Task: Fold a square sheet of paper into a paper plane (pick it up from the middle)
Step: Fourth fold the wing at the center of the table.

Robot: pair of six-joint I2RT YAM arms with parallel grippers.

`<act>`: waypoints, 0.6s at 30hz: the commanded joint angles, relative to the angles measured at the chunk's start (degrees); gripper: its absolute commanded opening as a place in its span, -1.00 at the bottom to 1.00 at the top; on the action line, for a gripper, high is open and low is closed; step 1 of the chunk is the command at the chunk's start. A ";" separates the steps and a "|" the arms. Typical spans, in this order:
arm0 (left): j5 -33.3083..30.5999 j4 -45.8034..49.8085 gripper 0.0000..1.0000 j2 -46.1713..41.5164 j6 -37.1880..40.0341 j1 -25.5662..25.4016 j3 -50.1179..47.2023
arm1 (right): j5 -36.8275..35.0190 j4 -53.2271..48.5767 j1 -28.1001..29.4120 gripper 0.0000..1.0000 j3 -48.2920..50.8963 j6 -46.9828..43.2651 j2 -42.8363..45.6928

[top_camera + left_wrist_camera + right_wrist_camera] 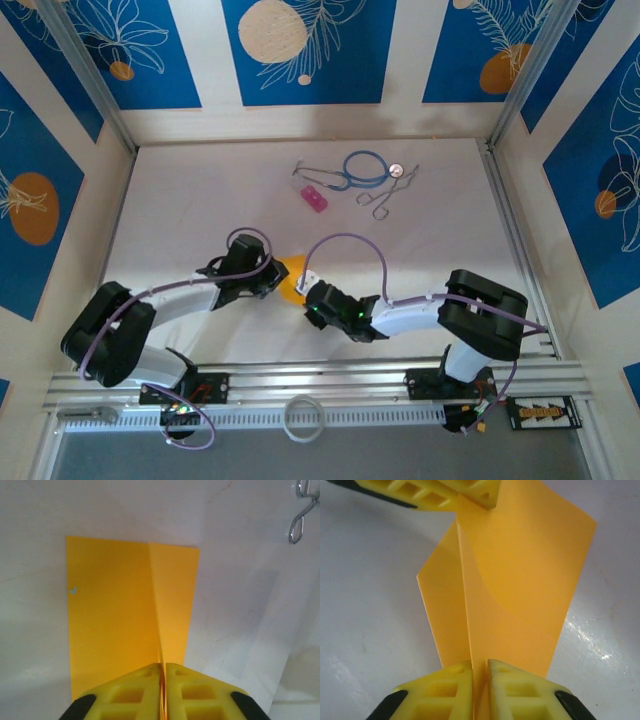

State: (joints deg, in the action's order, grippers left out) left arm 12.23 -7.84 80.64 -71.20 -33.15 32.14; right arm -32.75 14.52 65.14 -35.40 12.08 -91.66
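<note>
The square sheet of paper (293,281) is orange-yellow and is held up between the two arms near the table's front, folded along a centre crease into a raised ridge. In the left wrist view the paper (115,605) spreads away over the table, and my left gripper (164,666) is shut on its crease. My left gripper (274,279) sits at the sheet's left end, my right gripper (308,296) at its right end. From the right wrist the paper (520,590) rises ahead. My right gripper (480,663) stands slightly open with the fold between its jaws. The left fingers (470,492) pinch the far end.
At the back of the table lie a blue stethoscope (365,168), a small pink block (314,199) and metal forceps (385,197). The forceps' handle (299,517) shows at the left wrist view's top right. A white ring (303,417) rests by the front rail.
</note>
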 commanded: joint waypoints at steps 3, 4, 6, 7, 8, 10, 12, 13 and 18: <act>4.85 2.35 -0.91 1.84 2.49 1.07 3.11 | 0.98 0.34 -1.09 -0.57 1.64 0.31 2.25; 5.77 2.62 -0.94 2.26 2.72 1.09 3.50 | 1.01 0.20 -1.36 -0.53 1.86 0.40 2.50; 7.02 2.40 -0.96 2.92 2.82 1.18 4.04 | 1.13 -0.19 -1.79 -0.49 2.10 0.49 2.93; 7.42 2.39 -0.96 3.15 2.82 1.16 4.22 | 1.31 -0.20 -1.94 -0.48 2.22 0.26 3.06; 7.70 2.38 -0.96 3.29 2.82 1.18 4.40 | 1.33 -0.24 -2.04 -0.46 2.33 -0.02 3.18; 8.20 2.55 -0.97 3.53 2.82 1.16 4.72 | 0.93 -0.66 -2.21 -0.43 2.43 -0.36 3.40; 8.31 2.98 -0.97 3.38 2.91 1.21 5.12 | 0.40 -0.98 -2.31 -0.42 2.49 -0.56 3.54; 8.27 3.13 -0.97 3.31 2.99 1.15 5.25 | 0.49 -1.04 -2.40 -0.42 2.46 -0.71 3.58; 8.04 4.01 -0.97 3.21 3.27 1.18 5.74 | 1.51 -1.50 -2.40 -0.45 2.61 -1.11 3.85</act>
State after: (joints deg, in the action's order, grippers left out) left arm 19.11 -5.45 83.83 -69.63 -32.62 36.42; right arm -32.05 13.67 62.98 -33.61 11.64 -89.34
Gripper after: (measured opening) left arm 0.048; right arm 0.279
